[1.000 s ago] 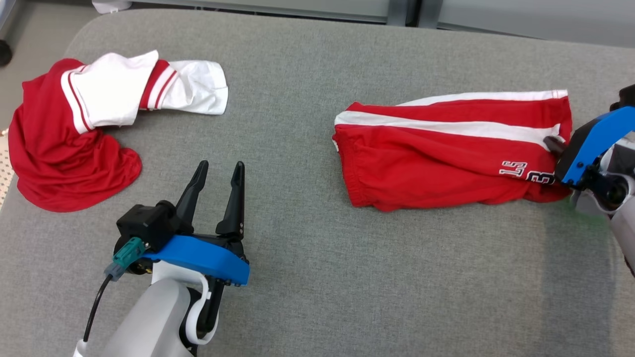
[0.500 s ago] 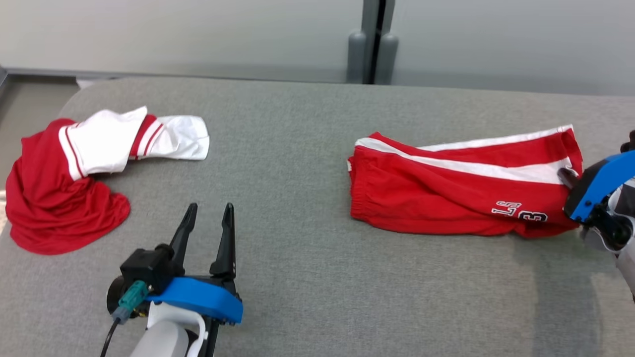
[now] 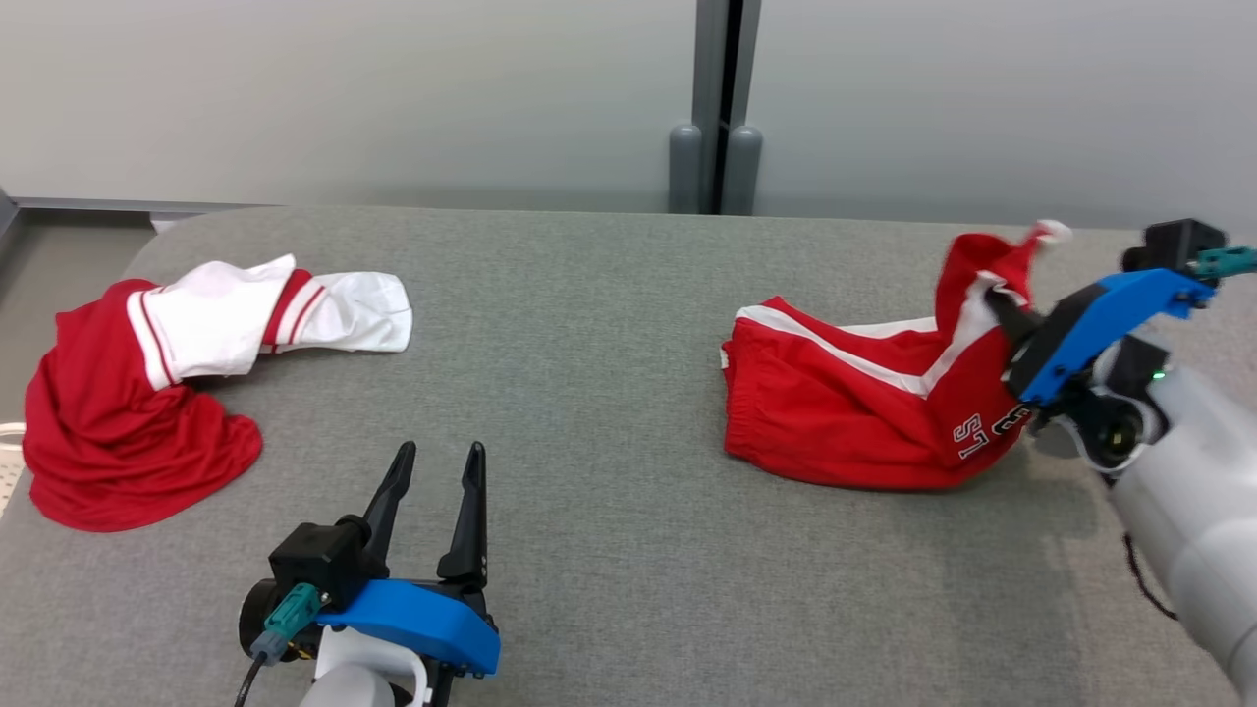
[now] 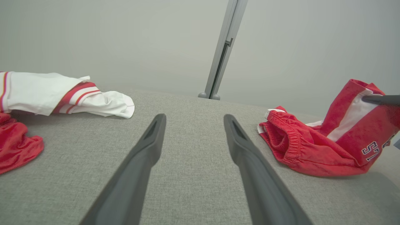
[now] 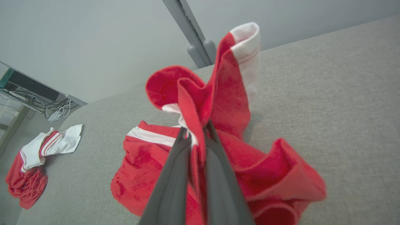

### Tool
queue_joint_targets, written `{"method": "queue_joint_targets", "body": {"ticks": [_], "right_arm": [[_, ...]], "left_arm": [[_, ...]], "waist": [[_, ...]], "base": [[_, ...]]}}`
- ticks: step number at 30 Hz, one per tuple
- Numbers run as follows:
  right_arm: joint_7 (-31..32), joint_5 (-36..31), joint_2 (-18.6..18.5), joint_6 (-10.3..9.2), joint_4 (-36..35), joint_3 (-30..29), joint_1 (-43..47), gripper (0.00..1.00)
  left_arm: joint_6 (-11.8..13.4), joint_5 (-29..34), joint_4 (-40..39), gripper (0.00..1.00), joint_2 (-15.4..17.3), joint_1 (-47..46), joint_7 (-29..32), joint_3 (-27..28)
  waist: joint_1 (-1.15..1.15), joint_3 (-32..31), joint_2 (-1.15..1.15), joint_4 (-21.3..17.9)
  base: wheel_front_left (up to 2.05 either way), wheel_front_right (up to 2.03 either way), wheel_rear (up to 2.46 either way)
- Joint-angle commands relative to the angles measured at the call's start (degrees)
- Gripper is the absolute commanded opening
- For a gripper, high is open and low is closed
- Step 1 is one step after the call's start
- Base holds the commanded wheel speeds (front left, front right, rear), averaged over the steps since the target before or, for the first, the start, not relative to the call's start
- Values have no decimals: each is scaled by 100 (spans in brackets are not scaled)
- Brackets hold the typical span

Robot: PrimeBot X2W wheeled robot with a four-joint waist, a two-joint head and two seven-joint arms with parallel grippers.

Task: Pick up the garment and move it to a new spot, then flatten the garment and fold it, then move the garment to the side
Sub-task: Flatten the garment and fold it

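Red shorts with white side stripes and dark lettering (image 3: 854,412) lie on the right of the grey padded table (image 3: 609,344). My right gripper (image 3: 997,306) is shut on the leg hem and holds that end raised, while the waistband end rests on the table. In the right wrist view the red cloth (image 5: 218,103) bunches around the closed fingers (image 5: 175,175). My left gripper (image 3: 437,463) stands open at the near left over bare table; in the left wrist view its fingers (image 4: 143,156) have nothing between them, and the shorts (image 4: 312,147) lie to the right.
A red and white jersey (image 3: 147,393) lies crumpled at the table's left edge, also seen as the jersey (image 4: 62,97) in the left wrist view. A pale wall with a grey vertical post (image 3: 722,108) runs behind the table.
My right gripper has lifted the shorts' right end off the table and drawn it leftward, bunching the cloth. The head camera has tilted up. The left gripper stays open.
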Motion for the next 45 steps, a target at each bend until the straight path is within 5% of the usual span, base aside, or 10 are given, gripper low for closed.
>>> {"method": "queue_joint_targets", "body": {"ticks": [1,18,19,20,28,36,41,45], "right_arm": [[24,47,107,1,-24,-7,-4,0],[-260,-14,1211,1,803,79,-44,5],[-303,-32,1270,1,799,98,-38,31],[-332,-23,1332,1,776,97,-16,100],[-620,-2,1418,1,-142,230,233,100],[-1698,-79,532,1,-1764,236,499,100],[-1971,-372,-81,1,-1704,-26,687,100],[-1991,-619,-212,1,-1429,-444,868,100]], "left_arm": [[-21,29,30,100,-24,33,-26,17],[-192,169,272,100,-236,-91,-26,101],[-198,179,281,100,-246,-89,-26,115],[-204,189,292,100,-253,-88,-26,127],[-219,258,343,100,-251,-34,-27,231],[-253,343,178,100,-254,79,-26,367],[-258,417,50,100,-293,162,-26,453],[-280,469,7,100,-321,214,-26,527]], "waist": [[0,-3,0,43],[0,95,0,720],[0,95,0,702],[0,88,0,679],[0,-72,0,356],[0,-165,0,146],[0,-195,0,159],[0,-189,0,179]], "base": [[0,0,0],[0,0,0],[0,0,0],[0,0,0],[0,0,0],[0,0,0],[0,0,0],[0,0,0]]}}
